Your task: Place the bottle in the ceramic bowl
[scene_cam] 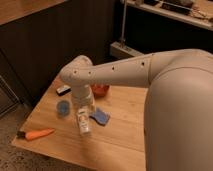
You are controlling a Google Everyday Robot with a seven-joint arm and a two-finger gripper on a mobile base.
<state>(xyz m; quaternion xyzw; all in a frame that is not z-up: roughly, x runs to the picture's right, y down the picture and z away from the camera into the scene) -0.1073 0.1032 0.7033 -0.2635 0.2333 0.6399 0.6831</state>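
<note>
Camera view: fingers open above bottle near table edge, bowl beyond.

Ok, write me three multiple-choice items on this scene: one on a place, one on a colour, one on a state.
1. The carrot lies: A on the floor; B on the table, by its near edge; C on a chair.
2. The sponge is: A blue; B yellow; C green.
3. Relative to the ceramic bowl, the bottle is: A inside it; B outside it, just below the gripper; C hidden behind it.

Key: B, the carrot rests on the wood near the edge; A, the sponge is plainly blue; B, the bottle shows apart from the bowl, right under the gripper.
</note>
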